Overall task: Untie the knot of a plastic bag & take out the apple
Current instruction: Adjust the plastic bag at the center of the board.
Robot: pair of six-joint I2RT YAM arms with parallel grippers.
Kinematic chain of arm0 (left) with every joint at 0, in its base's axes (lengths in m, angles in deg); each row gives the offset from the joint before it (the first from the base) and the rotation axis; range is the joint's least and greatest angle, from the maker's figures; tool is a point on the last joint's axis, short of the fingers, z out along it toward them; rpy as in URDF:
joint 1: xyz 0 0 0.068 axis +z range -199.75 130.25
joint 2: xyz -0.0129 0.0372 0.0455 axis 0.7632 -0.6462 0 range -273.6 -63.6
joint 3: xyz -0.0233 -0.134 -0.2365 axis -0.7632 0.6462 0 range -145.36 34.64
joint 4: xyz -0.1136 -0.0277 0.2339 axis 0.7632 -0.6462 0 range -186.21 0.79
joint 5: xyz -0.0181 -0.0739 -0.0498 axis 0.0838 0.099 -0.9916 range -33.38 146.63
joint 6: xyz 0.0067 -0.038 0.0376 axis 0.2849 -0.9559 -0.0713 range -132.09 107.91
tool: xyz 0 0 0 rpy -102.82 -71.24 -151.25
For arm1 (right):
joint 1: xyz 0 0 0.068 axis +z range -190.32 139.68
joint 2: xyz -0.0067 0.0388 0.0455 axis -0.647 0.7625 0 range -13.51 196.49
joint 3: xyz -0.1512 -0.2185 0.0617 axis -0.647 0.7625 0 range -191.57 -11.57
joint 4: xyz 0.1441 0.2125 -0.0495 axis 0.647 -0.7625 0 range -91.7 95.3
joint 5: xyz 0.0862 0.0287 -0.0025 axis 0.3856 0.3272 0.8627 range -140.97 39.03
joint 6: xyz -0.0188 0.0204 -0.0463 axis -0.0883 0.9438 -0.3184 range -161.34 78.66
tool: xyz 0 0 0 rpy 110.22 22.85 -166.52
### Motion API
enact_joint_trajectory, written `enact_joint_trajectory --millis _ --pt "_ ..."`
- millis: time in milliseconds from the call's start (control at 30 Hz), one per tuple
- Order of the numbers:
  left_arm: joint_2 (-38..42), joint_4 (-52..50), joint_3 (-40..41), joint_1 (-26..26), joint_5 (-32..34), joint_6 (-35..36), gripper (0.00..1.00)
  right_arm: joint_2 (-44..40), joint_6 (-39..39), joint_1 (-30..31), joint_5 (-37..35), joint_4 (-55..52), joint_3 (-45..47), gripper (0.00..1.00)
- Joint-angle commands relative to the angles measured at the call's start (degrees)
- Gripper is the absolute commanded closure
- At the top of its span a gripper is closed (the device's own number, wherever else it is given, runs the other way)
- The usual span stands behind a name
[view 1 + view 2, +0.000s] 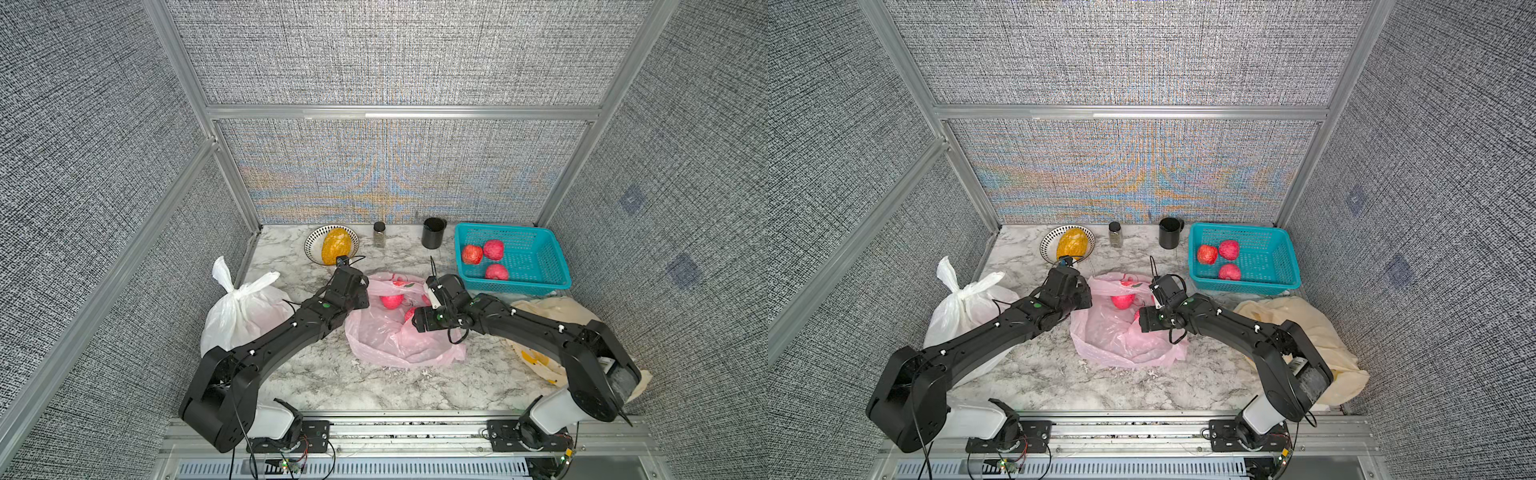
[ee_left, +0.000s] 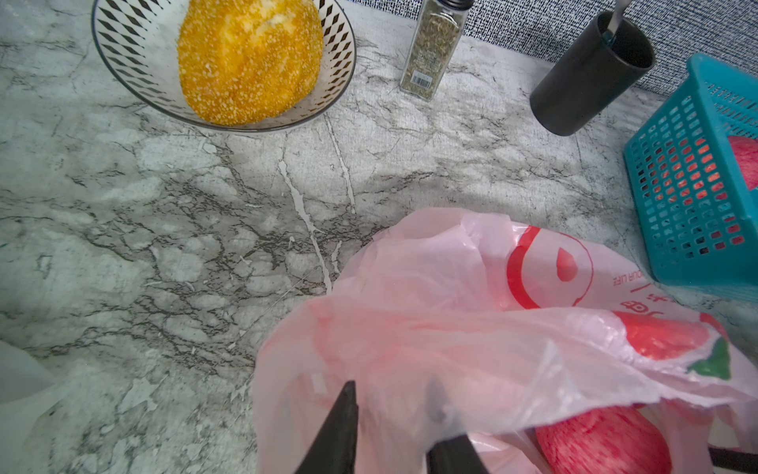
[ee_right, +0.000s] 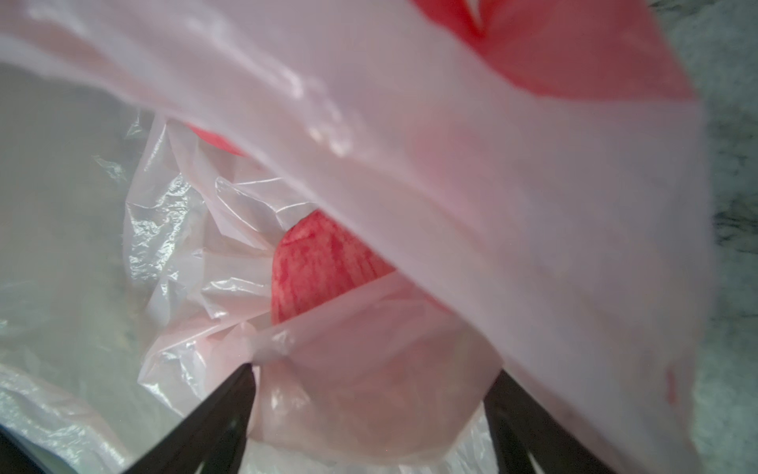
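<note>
my left gripper (image 2: 393, 394) is pinching the rim of the thin pink plastic bag (image 1: 399, 345), nearly closed; my right gripper (image 3: 371, 373) is sitting inside the mouth, fingers spread wide around a film-draped round lump (image 3: 369, 410), gripping nothing i can confirm. closing here is risking a grab of slippery crinkled film, not the streaked red apple (image 3: 324, 271) lying just beyond. farther back, the teal mesh basket (image 1: 519, 284) is waiting beside the bag

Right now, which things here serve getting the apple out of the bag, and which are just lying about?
In use: pink plastic bag, apple inside it, left gripper, right gripper, teal basket.
Lying about: white tied bag, patterned bowl, spice jar, black cup, cream cloth.
</note>
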Motion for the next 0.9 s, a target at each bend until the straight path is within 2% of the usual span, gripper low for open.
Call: enact_joint_trajectory --millis 0,167,267,400,433,867 --pt "-0.41 1.39 -0.36 0.01 -0.3 0.41 0.69 -0.82 0.81 -0.47 0.13 2.39 1.32 0.21" --pt "-1.2 1.59 -0.71 -0.01 -0.72 0.48 0.69 -1.44 0.81 -1.21 1.16 4.93 3.94 0.39" --pt "-1.24 1.42 -0.71 0.01 -0.57 0.58 0.69 -1.32 0.72 -1.82 1.71 6.7 5.54 0.59" --pt "-1.31 1.16 -0.94 -0.01 -0.48 0.67 0.69 -0.69 0.89 -2.78 1.94 8.88 7.61 0.95" --pt "-1.36 1.15 -0.89 0.01 -0.48 0.67 0.69 -0.63 0.89 -3.03 2.12 9.5 8.1 1.0" --pt "-3.46 0.54 -2.55 0.01 -0.79 1.15 0.69 3.0 0.0 -7.46 3.83 15.64 14.96 1.0"
